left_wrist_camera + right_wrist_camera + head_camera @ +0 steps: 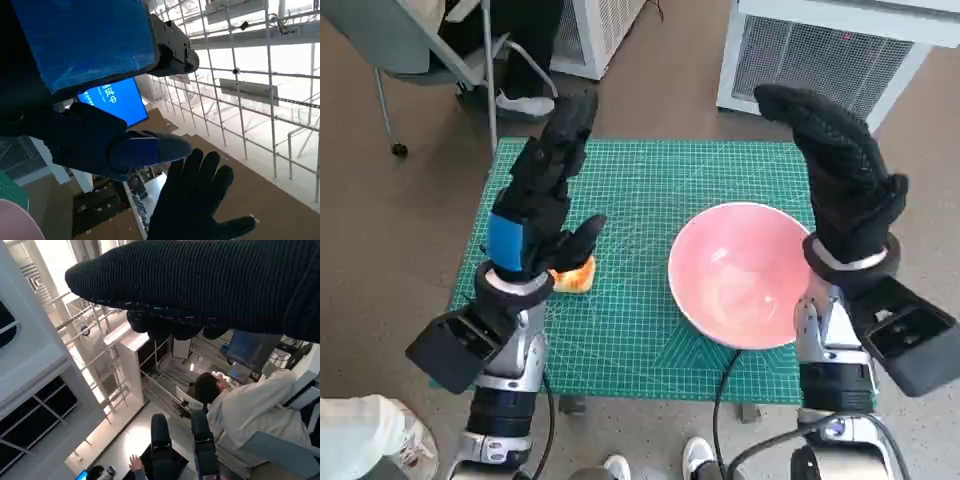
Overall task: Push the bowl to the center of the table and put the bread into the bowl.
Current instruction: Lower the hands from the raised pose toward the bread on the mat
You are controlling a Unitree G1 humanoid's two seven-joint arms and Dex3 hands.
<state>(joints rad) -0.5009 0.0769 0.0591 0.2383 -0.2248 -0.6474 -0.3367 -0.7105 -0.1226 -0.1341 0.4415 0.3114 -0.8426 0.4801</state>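
The pale pink round bowl sits right of centre on the green gridded worktop, directly beside my raised, empty, spread right robot hand; my spread left robot hand hovers over the orange-crusted bread, left of the bowl.

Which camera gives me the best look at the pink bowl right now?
The head view: almost the whole pink bowl shows on the green mat, right of the bread and beside the right hand. The left wrist view catches only a pink sliver at its corner; the right wrist view shows none of it.
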